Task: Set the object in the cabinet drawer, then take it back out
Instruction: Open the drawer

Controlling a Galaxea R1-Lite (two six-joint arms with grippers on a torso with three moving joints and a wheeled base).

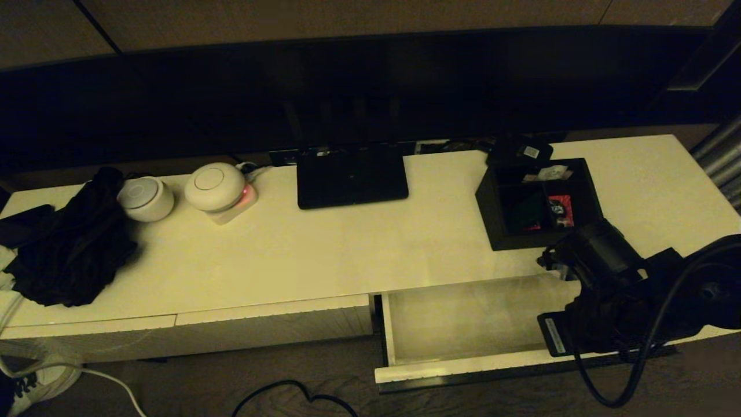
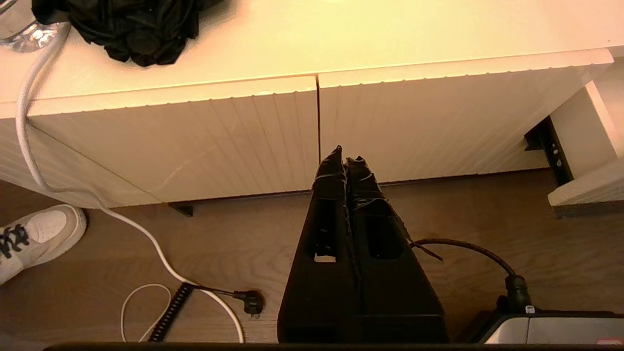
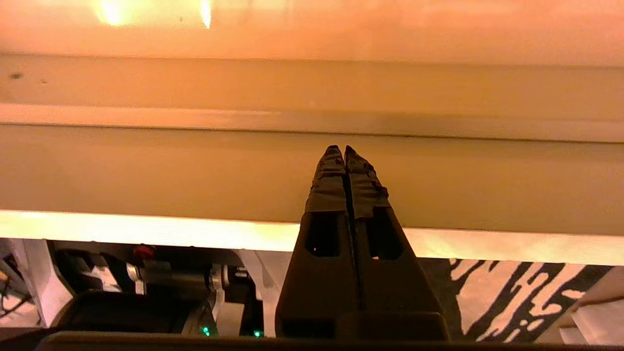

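The black organiser box (image 1: 538, 202) stands on the cabinet top at the right, with red and white packets showing inside. Below and in front of it the cream drawer (image 1: 463, 318) is pulled out, and its pale interior holds nothing. My right arm (image 1: 613, 289) hangs over the drawer's right part, just in front of the box and apart from it. In the right wrist view the right gripper (image 3: 344, 148) is shut and holds nothing above the drawer floor (image 3: 195, 170). My left gripper (image 2: 347, 155) is shut too, low before the closed ribbed panels (image 2: 219, 141).
A flat black router (image 1: 352, 176) and a small black device with a white label (image 1: 521, 152) sit at the back. Two white round devices (image 1: 215, 186) and a black cloth (image 1: 69, 249) lie on the left. Cables (image 2: 161, 263) and a shoe (image 2: 34, 234) are on the floor.
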